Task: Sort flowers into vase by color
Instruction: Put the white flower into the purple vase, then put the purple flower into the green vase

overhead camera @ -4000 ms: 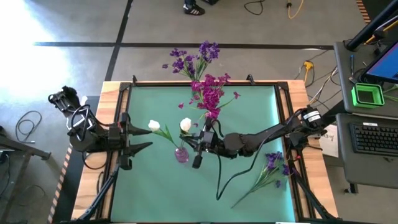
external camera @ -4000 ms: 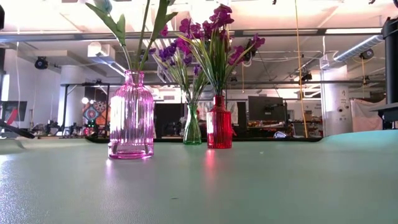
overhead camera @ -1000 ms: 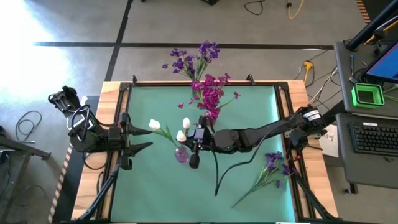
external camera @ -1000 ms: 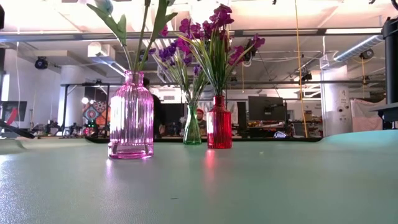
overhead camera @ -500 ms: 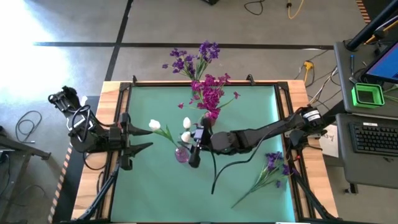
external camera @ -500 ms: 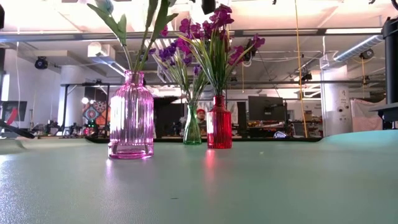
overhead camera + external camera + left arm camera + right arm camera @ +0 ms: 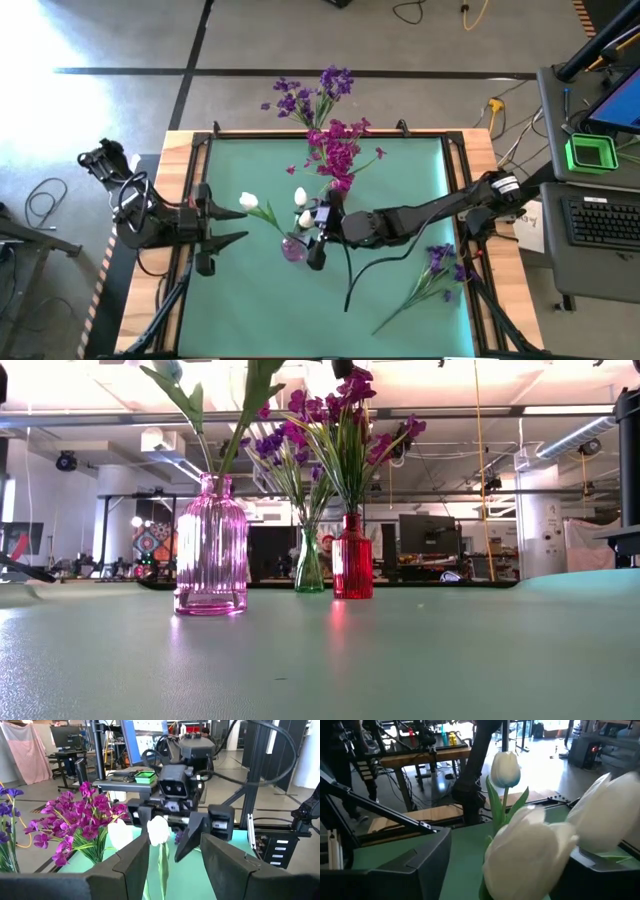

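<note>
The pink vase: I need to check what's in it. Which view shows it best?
The low view: the pink vase stands in full profile with green stems rising from its neck. The high view shows it small from above, by the right gripper. Neither wrist view clearly shows it.

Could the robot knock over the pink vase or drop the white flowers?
Maybe. The right gripper hangs just above the pink vase, so a bump could tip it. The white tulips lean out from the narrow neck, so they might slip out. The purple flowers lying on the table sit under the right arm, whose sweep could drag them.
</note>
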`<state>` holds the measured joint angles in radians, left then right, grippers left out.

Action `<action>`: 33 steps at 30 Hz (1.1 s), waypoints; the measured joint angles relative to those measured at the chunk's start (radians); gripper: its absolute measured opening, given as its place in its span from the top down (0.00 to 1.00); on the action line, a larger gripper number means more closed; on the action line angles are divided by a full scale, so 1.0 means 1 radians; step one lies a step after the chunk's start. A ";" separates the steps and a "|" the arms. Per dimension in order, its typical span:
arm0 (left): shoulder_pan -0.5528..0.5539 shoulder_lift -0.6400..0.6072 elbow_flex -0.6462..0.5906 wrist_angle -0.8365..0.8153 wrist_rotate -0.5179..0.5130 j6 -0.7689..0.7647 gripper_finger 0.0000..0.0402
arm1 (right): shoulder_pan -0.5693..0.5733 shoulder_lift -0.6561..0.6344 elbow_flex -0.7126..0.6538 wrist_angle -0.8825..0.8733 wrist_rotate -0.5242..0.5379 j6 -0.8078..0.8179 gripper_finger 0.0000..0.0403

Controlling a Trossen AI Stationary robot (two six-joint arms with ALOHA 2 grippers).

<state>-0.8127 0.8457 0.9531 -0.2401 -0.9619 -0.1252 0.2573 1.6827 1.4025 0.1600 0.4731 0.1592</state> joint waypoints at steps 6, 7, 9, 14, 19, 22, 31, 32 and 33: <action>0.000 0.001 0.000 0.001 0.000 0.000 0.59 | 0.000 -0.048 0.000 -0.070 0.000 0.011 0.30; 0.000 0.001 0.000 0.000 0.000 0.000 0.59 | 0.000 -0.057 0.000 -0.083 -0.001 0.018 0.30; 0.001 0.001 0.000 0.001 -0.001 0.000 0.59 | 0.000 -0.074 0.000 -0.108 -0.001 0.028 0.29; 0.003 0.022 0.000 0.004 -0.001 -0.020 0.59 | 0.000 -0.129 0.000 -0.173 -0.001 0.039 0.29; 0.003 0.077 0.000 0.019 -0.001 -0.033 0.59 | 0.012 -0.230 0.000 -0.275 -0.001 0.078 0.31; 0.003 0.105 0.000 0.051 -0.001 -0.026 0.59 | 0.028 -0.292 0.000 -0.361 -0.001 0.137 0.32; 0.003 0.152 0.000 0.167 0.001 0.062 0.59 | 0.088 -0.388 0.000 -0.793 -0.091 0.613 0.38; 0.003 0.153 0.000 0.169 0.000 0.071 0.59 | 0.097 -0.388 0.000 -0.846 -0.110 0.681 0.38; 0.003 0.152 0.000 0.172 0.000 0.079 0.59 | 0.109 -0.387 0.000 -0.899 -0.125 0.742 0.39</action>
<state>-0.8093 0.9978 0.9527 -0.0680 -0.9617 -0.0463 0.3659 1.2959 1.4029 -0.7385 0.3481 0.9016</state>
